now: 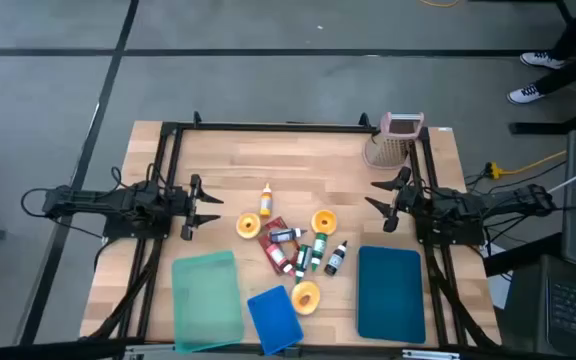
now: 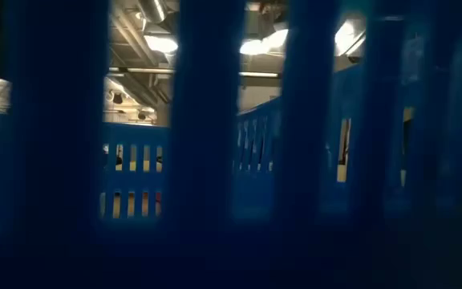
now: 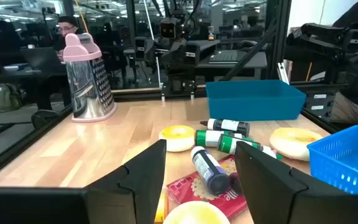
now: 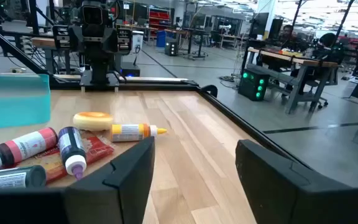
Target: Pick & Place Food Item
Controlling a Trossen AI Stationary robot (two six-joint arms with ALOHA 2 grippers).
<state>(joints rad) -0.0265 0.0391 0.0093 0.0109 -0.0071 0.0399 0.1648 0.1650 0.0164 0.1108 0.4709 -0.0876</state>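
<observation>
I'm looking at a pale wood table on a black frame, standing on grey floor with dark lines. Through the wrist cameras the room is a big open workshop, with desks, monitors and ceiling lights (my low camera gives me only blue basket slats).

On the table nearest me lie a dark teal bin, a light green bin and, between them, a blue basket. A grater with a pink top stands at the far right corner.

The food is heaped mid-table: donuts, small bottles lying over a red packet, and a yellow bottle just beyond.

My left gripper waits at the left edge, fingers apart, holding nothing. My right gripper hangs at the right side, near the grater, fingers spread and empty.
</observation>
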